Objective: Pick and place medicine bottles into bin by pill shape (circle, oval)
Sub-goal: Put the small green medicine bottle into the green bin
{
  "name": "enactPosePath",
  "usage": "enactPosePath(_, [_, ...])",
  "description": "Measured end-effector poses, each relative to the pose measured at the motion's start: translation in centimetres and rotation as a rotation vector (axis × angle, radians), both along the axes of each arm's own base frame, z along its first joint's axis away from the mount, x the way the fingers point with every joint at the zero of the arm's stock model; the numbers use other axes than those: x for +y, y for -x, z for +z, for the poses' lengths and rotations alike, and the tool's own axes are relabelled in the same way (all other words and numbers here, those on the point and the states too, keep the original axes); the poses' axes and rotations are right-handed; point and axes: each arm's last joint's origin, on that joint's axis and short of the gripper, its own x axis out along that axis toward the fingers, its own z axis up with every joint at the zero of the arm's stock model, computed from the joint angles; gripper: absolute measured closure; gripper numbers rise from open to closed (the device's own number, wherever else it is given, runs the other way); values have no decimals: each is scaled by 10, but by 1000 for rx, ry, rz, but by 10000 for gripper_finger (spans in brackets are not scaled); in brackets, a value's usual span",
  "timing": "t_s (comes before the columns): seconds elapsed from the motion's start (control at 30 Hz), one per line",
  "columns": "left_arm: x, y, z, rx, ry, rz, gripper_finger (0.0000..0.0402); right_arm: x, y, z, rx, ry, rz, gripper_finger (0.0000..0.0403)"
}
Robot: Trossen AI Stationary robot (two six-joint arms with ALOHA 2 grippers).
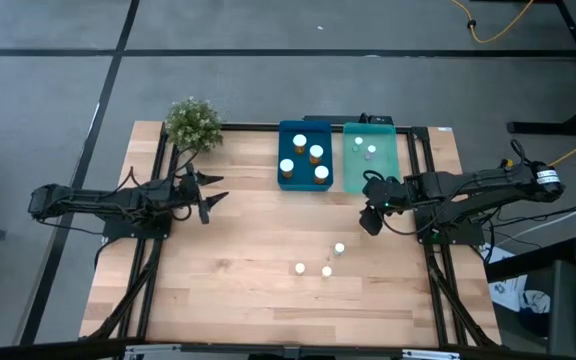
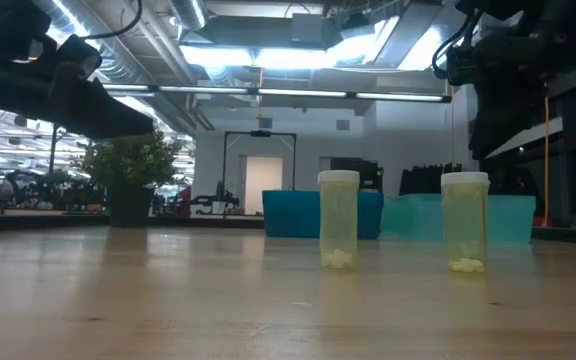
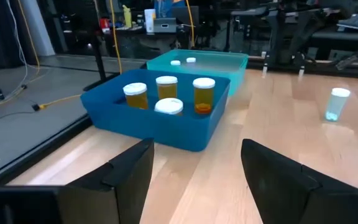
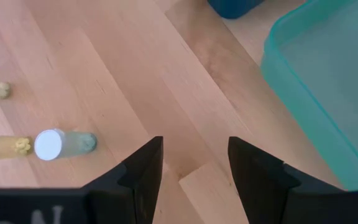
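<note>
Four amber bottles with white caps (image 3: 166, 96) stand in the dark blue bin (image 1: 303, 178). Two small pale bottles (image 1: 365, 148) are in the teal bin (image 1: 388, 165). Three small pale bottles (image 1: 326, 264) stand upright on the table's near middle; two of them show in the low view (image 2: 339, 220). My left gripper (image 1: 206, 196) is open and empty, left of the blue bin, beside the potted plant. My right gripper (image 1: 370, 218) is open and empty, above the table just near of the teal bin. In its wrist view (image 4: 194, 168) the nearest pale bottle (image 4: 59, 144) is off to one side.
A small green potted plant (image 1: 193, 123) stands at the table's far left, close to my left gripper. The two bins sit side by side at the far middle. Bare wood lies between the grippers and toward the near edge.
</note>
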Motion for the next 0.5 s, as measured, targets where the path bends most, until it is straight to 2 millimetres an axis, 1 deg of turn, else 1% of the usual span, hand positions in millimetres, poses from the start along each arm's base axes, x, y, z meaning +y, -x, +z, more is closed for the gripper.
enactPosePath(0.5, [0,0,0,0,0,-1,168,0,-1,0,0,19,36,219])
